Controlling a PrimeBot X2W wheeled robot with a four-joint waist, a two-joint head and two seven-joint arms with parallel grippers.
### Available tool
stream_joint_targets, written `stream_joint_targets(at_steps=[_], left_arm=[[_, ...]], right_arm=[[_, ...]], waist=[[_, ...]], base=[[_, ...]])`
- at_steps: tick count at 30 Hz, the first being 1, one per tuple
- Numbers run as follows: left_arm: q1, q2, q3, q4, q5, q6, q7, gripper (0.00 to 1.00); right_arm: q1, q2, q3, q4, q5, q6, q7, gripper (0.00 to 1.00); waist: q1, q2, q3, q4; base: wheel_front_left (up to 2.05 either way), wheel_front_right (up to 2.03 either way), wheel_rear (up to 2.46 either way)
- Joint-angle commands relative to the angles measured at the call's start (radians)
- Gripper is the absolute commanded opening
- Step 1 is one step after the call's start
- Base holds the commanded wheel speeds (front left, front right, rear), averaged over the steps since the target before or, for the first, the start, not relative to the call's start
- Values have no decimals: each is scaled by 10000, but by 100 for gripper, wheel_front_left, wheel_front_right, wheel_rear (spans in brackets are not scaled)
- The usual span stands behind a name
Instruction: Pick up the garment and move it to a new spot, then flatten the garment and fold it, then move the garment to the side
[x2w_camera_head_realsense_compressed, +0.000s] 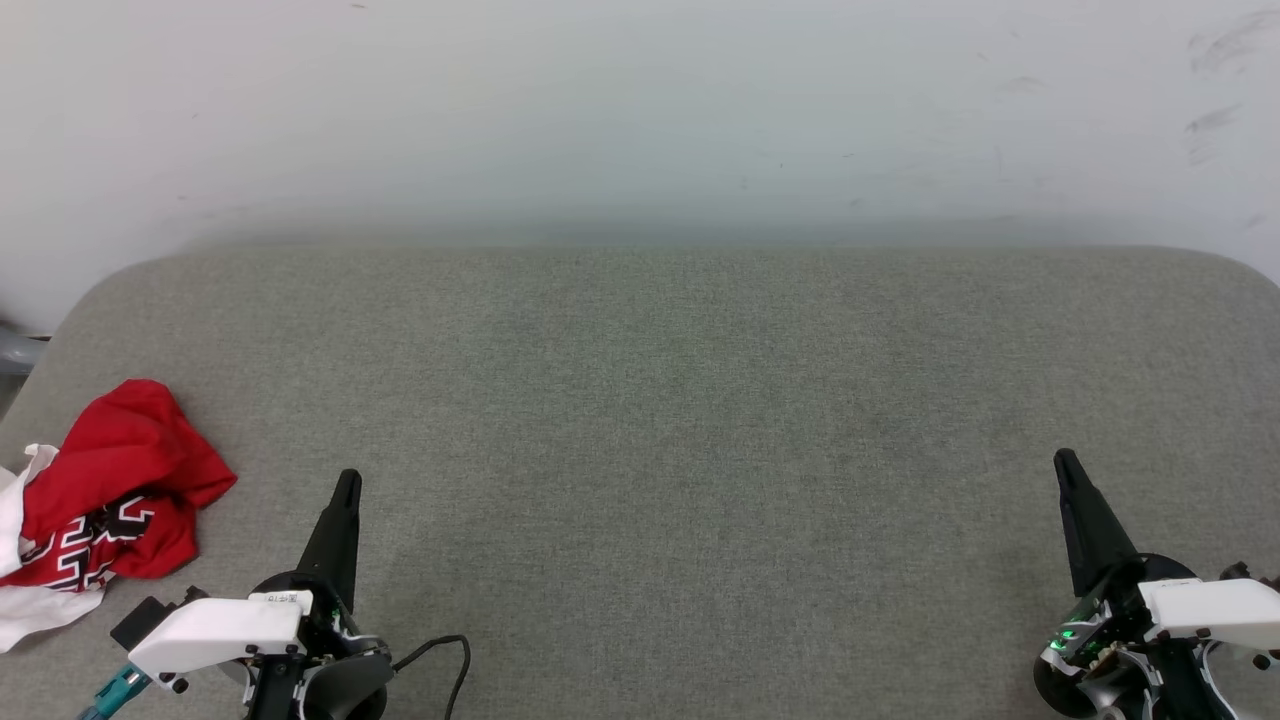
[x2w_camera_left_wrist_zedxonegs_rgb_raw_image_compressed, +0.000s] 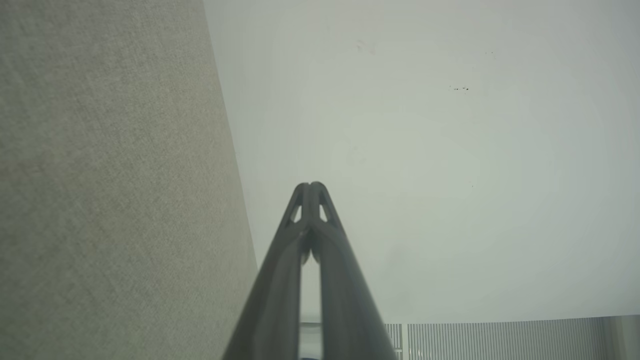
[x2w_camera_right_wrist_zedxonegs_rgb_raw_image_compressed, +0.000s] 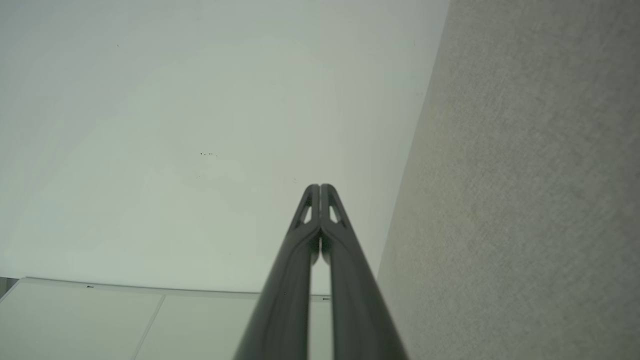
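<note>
At the far left of the grey fabric-covered surface (x2w_camera_head_realsense_compressed: 680, 400), a red jersey (x2w_camera_head_realsense_compressed: 110, 490) lies in a crumpled heap. Its white parts are bunched at the left side and a scrap of black, white-outlined lettering shows among the folds. The picture's border cuts it off, so I cannot tell whether any of it hangs over the surface's edge. Near it on the right, but apart from it, the left gripper (x2w_camera_head_realsense_compressed: 347, 480) hovers low with its two dark fingers pressed together on nothing, pointing toward the pale wall (x2w_camera_head_realsense_compressed: 640, 110). The left wrist view shows the same tips (x2w_camera_left_wrist_zedxonegs_rgb_raw_image_compressed: 311, 187) meeting. The broad middle of the surface lies bare. At the far right, well apart from the jersey, the right gripper (x2w_camera_head_realsense_compressed: 1063, 460) is likewise pressed together and carries nothing, as its own wrist view confirms (x2w_camera_right_wrist_zedxonegs_rgb_raw_image_compressed: 319, 187). By my reading, the first step, the pick-up, has not begun. The next move calls for the left gripper to spread, swing left and down onto the heap, and pinch a raised red fold. The bare middle would then serve as the new spot.
</note>
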Motion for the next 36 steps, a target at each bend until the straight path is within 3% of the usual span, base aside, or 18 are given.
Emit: stream_joint_targets(at_steps=[1,36], left_arm=[[-63,-12,29,-10,0,-27,16,0],[-63,-12,26,-10,-1,-27,15,0]], right_arm=[[-116,44,1,6,-47,-3,8,0],[-117,44,1,6,-46,-3,7,0]], waist=[[0,0,0,0],[0,0,0,0]], base=[[0,0,0],[0,0,0]])
